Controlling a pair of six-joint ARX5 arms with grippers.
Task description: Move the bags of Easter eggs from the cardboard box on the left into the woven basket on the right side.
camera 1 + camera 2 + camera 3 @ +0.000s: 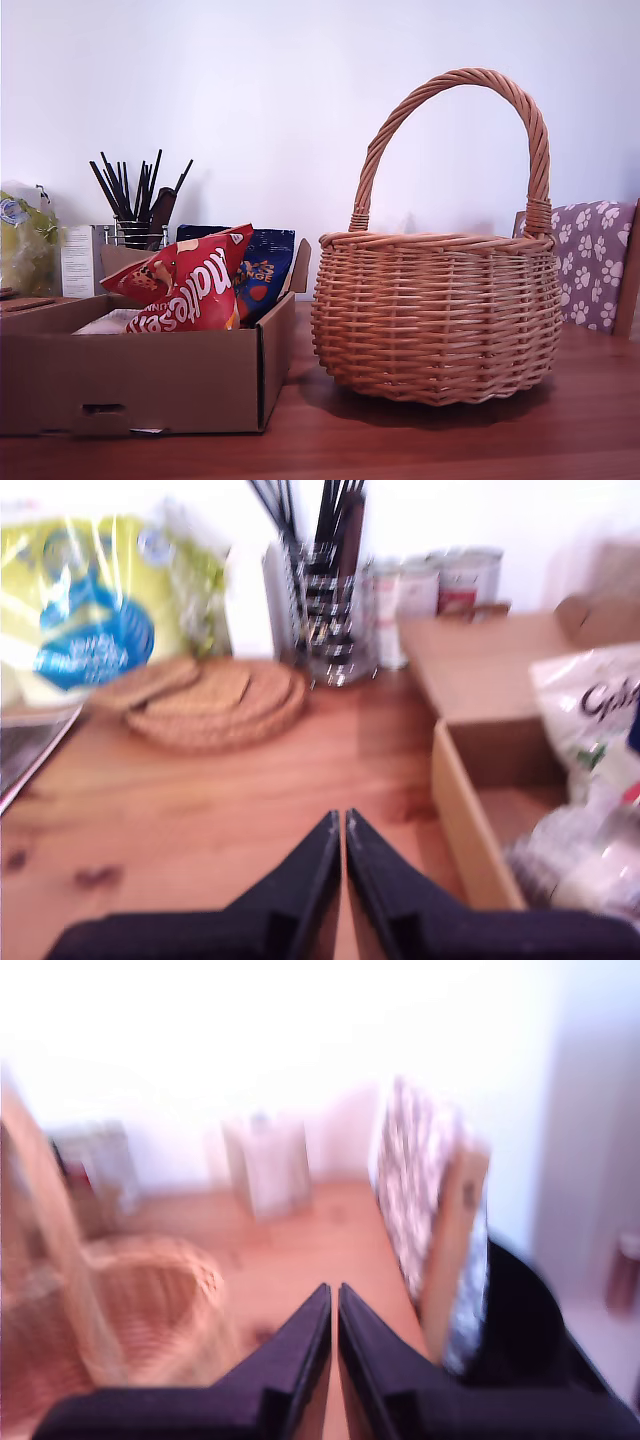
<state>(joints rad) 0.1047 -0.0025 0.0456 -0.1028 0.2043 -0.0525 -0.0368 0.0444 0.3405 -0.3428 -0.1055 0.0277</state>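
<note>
Resting shut with nothing held, my first gripper has its two dark tips pressed together over the wooden table, just beside the cardboard box. My second gripper is pinched closed and empty too, near the woven basket.

The red Maltesers bag stands in the box, leaning up over the front wall. Behind it stands the dark blue Terry's Orange bag. The basket sits just beside the box, and I cannot see inside it.

I think a few things could go wrong. The bags are shiny and slippery, so a pinch on a corner could slide off. The basket's tall handle arches over its mouth, so a carried bag could bump it and fall. Both wrist views are blurry, so aiming is harder.

The first wrist view shows the white Galaxy bag in the box, and farther off, the yellow-green bag behind some round mats. Only the exterior view shows the whole basket.
</note>
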